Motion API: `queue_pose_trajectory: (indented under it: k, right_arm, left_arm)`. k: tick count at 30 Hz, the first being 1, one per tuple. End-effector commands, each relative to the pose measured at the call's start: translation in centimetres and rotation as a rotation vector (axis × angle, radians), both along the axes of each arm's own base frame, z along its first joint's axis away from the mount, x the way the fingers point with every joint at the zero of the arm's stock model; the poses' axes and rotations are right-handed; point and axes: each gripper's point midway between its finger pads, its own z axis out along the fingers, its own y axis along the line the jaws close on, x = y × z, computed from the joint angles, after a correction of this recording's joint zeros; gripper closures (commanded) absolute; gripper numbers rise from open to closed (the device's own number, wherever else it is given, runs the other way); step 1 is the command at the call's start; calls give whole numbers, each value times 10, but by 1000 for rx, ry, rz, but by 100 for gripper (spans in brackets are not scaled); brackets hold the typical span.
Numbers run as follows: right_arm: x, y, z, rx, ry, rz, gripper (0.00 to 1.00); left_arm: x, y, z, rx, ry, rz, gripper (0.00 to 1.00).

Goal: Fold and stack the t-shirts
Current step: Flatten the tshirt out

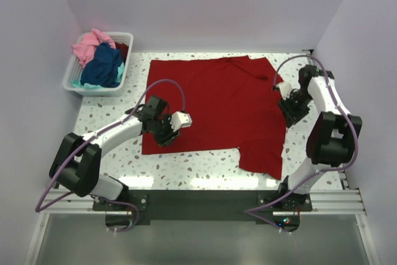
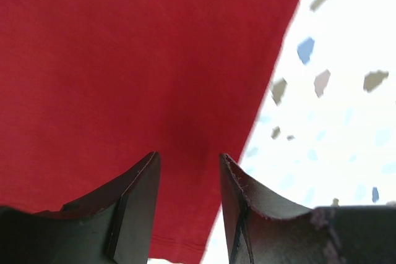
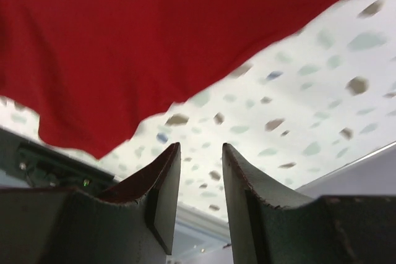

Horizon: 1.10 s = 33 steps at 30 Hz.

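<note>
A large deep red t-shirt (image 1: 217, 107) lies spread flat across the middle of the table. My left gripper (image 1: 165, 133) hovers over its near left corner. In the left wrist view the jaws of this gripper (image 2: 189, 160) stand open above the red cloth (image 2: 124, 60), close to the hem, with nothing between them. My right gripper (image 1: 291, 113) is at the shirt's right edge. Seen from the right wrist, the right gripper (image 3: 200, 151) is open over bare speckled table, and the red cloth's edge (image 3: 154, 35) lies just beyond the fingertips. Pink (image 1: 87, 46), navy (image 1: 104, 65) and teal (image 1: 79, 83) t-shirts lie crumpled in the basket.
A white slatted basket (image 1: 126, 61) stands at the back left corner of the speckled table (image 1: 111, 116). White walls close in the back and both sides. The arm bases and a metal rail (image 1: 205, 200) run along the near edge.
</note>
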Motion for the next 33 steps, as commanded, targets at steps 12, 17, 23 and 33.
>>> queue_pose_trajectory:
  k: [12, 17, 23, 33]
  right_arm:
    - [72, 3, -67, -94, 10, -27, 68]
    - [39, -8, -87, -149, 69, 20, 70]
    - [-20, -10, -87, -174, 129, 79, 70]
    - [-52, 18, -24, -5, 104, 128, 65]
  left_arm:
    - [78, 6, -3, 26, -6, 287, 51]
    - [59, 21, -23, 95, 40, 285, 51]
    - [15, 44, -43, 166, 96, 236, 51]
    - [-21, 37, -8, 87, 141, 91, 50]
